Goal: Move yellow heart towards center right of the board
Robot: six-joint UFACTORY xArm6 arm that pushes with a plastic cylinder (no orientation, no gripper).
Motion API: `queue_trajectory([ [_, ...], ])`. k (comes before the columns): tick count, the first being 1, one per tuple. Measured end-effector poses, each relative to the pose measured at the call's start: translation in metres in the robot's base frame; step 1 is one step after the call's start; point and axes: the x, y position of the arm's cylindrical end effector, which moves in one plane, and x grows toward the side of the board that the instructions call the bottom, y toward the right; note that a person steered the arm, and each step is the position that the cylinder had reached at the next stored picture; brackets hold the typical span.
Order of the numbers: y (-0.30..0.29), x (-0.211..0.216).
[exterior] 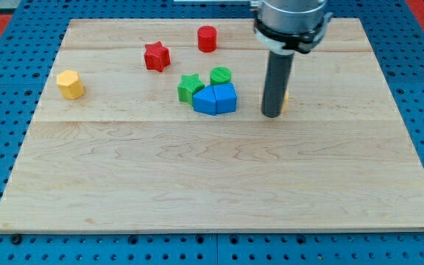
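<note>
My rod stands right of the board's middle, and my tip (271, 114) rests on the wood just right of the blue blocks. The yellow heart (284, 99) is almost wholly hidden behind the rod; only a thin yellow sliver shows at the rod's right edge. Whether the tip touches it cannot be told. The heart lies right of the blue blocks (216, 99), about a block's width from them.
A yellow hexagon (70, 84) sits at the left edge. A red star (156, 56) and a red cylinder (207, 37) are near the top. A green star (190, 87) and a green cylinder (221, 76) touch the blue blocks.
</note>
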Motion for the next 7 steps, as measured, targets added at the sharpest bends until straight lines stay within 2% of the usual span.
queue_trajectory([
  [2, 0.014, -0.002],
  [4, -0.022, -0.002],
  [6, -0.023, -0.042],
  [7, 0.008, -0.056],
])
